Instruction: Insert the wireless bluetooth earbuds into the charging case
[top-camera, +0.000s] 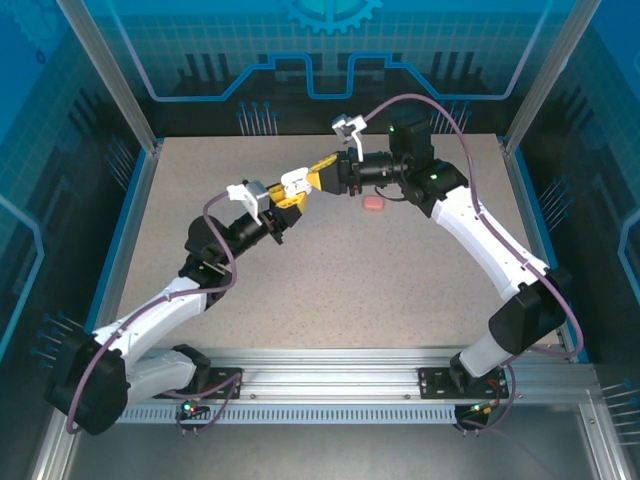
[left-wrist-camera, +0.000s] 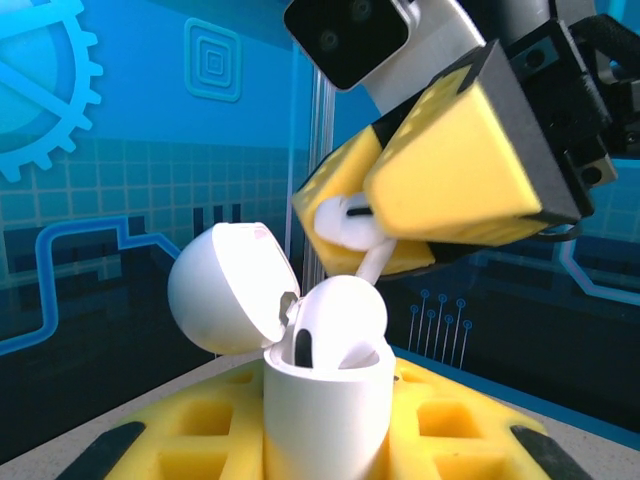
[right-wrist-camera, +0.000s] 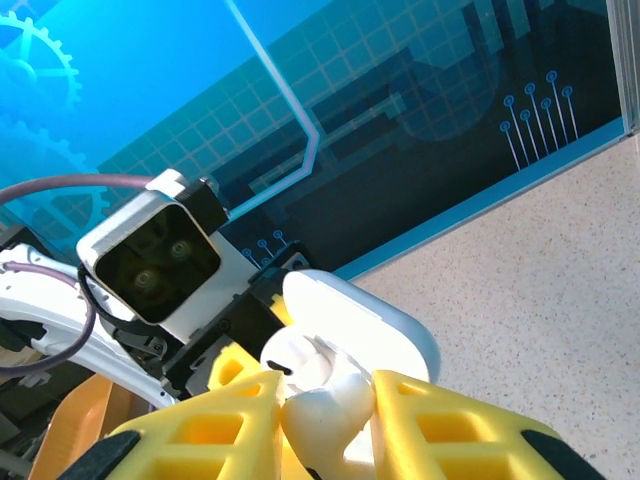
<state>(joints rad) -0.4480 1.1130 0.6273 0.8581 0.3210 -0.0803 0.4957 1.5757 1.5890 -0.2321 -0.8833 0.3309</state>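
My left gripper (top-camera: 278, 203) is shut on a white charging case (left-wrist-camera: 325, 415), which it holds upright above the table with its lid (left-wrist-camera: 225, 287) swung open. One white earbud (left-wrist-camera: 340, 318) sits in the case's mouth. My right gripper (top-camera: 308, 183) is shut on a second white earbud (left-wrist-camera: 343, 220), whose stem points down at the case opening from just above. In the right wrist view that earbud (right-wrist-camera: 325, 418) is pinched between the yellow fingers (right-wrist-camera: 205, 430), right over the open case lid (right-wrist-camera: 365, 322).
A salmon-pink pebble-like case (top-camera: 373, 203) lies on the speckled table (top-camera: 330, 290) under the right arm's wrist. Blue walls and aluminium posts (top-camera: 110, 75) ring the table. Both arms meet over the table's far middle.
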